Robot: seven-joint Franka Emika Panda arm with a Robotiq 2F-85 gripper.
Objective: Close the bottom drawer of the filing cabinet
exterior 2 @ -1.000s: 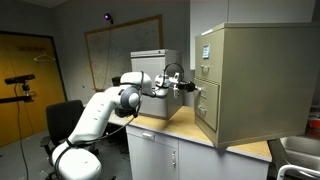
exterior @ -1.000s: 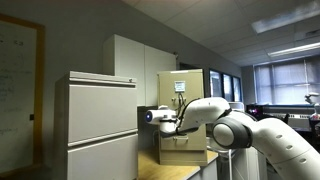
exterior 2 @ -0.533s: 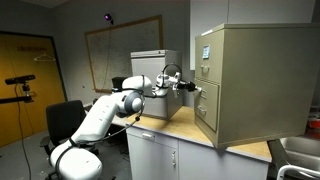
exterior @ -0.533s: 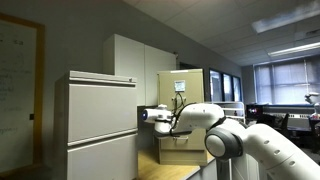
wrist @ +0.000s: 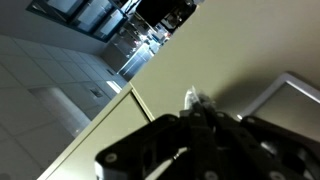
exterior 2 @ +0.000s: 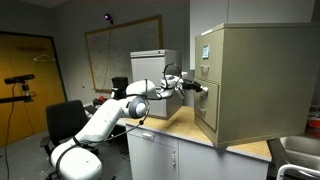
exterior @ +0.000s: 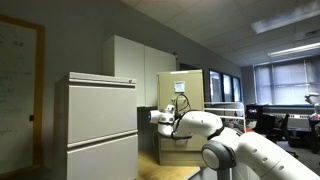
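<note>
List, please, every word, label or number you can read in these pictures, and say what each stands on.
No text can be read here.
Label on the filing cabinet: white paper, print too small to read.
Whiteboard: faint handwriting, too blurred to read.
Wrist view: no text shows.
</note>
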